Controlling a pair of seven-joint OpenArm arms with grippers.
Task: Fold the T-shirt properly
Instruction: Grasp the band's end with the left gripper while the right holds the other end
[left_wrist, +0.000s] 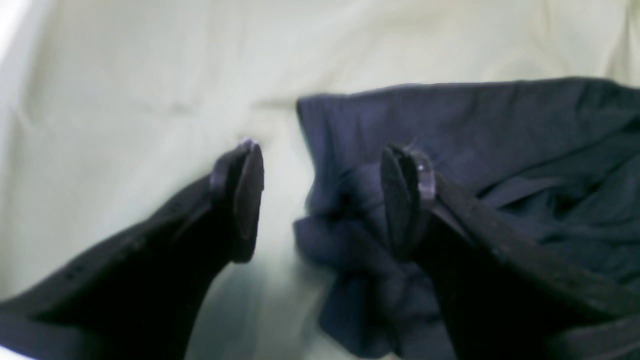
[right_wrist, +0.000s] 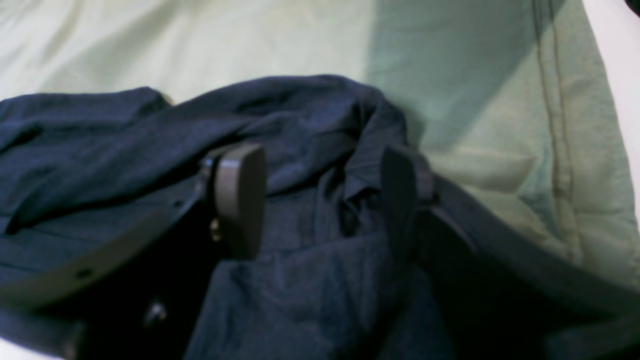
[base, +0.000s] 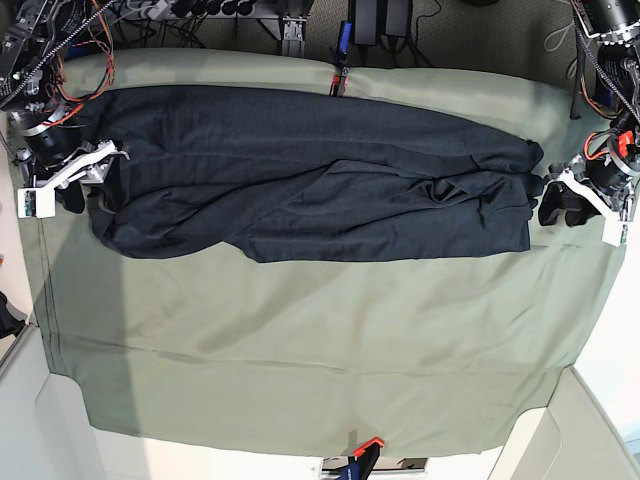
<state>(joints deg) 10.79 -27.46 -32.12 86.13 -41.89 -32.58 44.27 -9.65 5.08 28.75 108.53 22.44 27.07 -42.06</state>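
The dark navy T-shirt (base: 310, 175) lies stretched in a long wrinkled band across the far half of the table. At its end on the base view's right, my left gripper (base: 560, 205) stands open. In the left wrist view the left gripper (left_wrist: 325, 197) straddles the bunched edge of the T-shirt (left_wrist: 500, 140), with one finger (left_wrist: 247, 200) over bare cloth and nothing clamped. At the opposite end my right gripper (base: 85, 192) is open too. In the right wrist view the right gripper (right_wrist: 320, 200) hovers over rumpled folds of the T-shirt (right_wrist: 300, 115), which lie loose between its fingers.
An olive-green table cloth (base: 320, 350) covers the table, and its hemmed edge (right_wrist: 555, 125) runs just beside my right gripper. Cables and electronics (base: 360, 20) line the far edge. An orange-tipped tool (base: 365, 447) sits at the near edge.
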